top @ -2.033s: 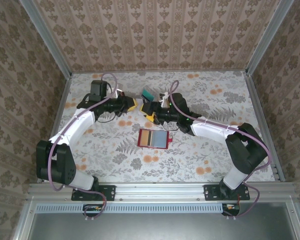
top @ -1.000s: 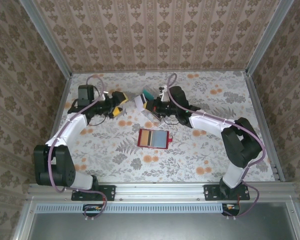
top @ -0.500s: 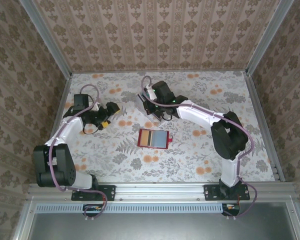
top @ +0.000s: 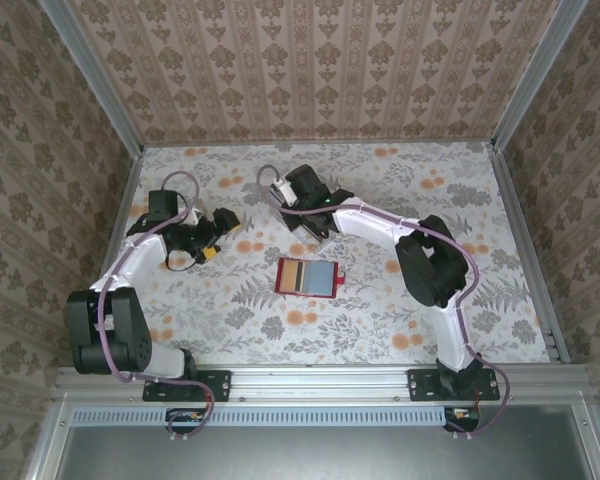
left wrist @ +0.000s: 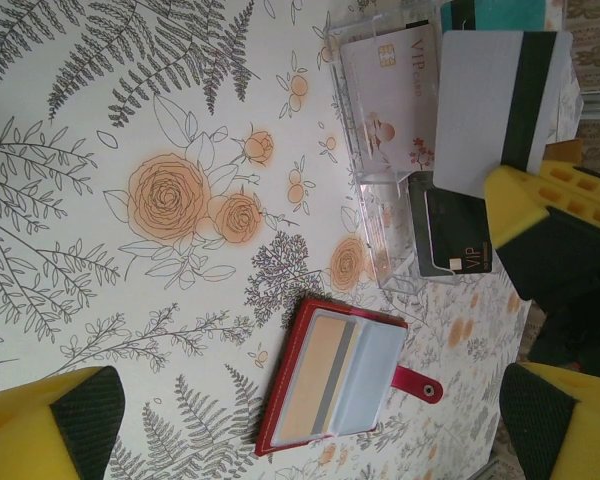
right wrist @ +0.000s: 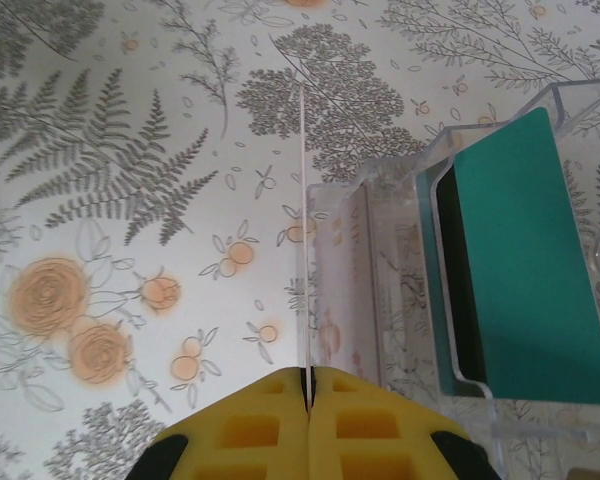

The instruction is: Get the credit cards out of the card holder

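The clear rack [right wrist: 380,260] sits just ahead and to the right of the right gripper [right wrist: 307,385], which is clamped on one credit card [right wrist: 302,230] held edge-up. Best to keep it vertical, match an empty slot, lower gently, then let go. The card holder [top: 307,277] lies open behind that gripper; the left gripper [top: 218,235] has its jaws apart.

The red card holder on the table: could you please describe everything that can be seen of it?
The card holder is a small, flat, red rectangular wallet, leather-like, lying open and face up on the floral table near its middle. Inside show a tan panel, a thin grey stripe and a pale blue-grey panel. A short red tab with a round snap sticks out of one short side. Only the table touches it.
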Robot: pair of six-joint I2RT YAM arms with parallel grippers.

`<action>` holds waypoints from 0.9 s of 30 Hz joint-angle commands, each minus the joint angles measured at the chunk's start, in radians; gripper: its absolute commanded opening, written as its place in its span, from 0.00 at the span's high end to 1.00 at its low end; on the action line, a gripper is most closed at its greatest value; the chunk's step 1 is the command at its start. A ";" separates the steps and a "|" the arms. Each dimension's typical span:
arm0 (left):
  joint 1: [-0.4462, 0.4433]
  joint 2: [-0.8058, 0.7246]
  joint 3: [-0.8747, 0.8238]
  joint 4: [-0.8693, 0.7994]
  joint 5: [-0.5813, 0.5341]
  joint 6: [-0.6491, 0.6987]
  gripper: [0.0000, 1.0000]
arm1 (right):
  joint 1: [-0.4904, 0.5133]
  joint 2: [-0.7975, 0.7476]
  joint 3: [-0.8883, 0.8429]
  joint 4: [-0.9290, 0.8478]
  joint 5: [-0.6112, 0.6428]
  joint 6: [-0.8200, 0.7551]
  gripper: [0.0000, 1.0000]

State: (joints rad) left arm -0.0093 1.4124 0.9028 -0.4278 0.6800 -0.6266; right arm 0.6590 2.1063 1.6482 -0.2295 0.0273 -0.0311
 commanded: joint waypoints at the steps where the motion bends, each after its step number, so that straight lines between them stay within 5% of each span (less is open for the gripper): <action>1: 0.007 0.010 -0.012 -0.020 0.009 0.027 0.00 | 0.004 0.039 0.042 -0.050 0.058 -0.051 1.00; 14: 0.005 0.027 -0.012 -0.017 0.027 0.027 0.00 | 0.004 0.088 0.061 -0.073 0.099 -0.058 0.97; 27: 0.002 0.029 -0.005 -0.029 0.033 0.029 0.00 | 0.005 0.043 0.086 -0.110 0.098 -0.007 0.71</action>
State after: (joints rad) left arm -0.0097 1.4281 0.8986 -0.4316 0.6888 -0.6266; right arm 0.6594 2.1944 1.7275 -0.3084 0.0994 -0.0662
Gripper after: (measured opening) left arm 0.999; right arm 0.285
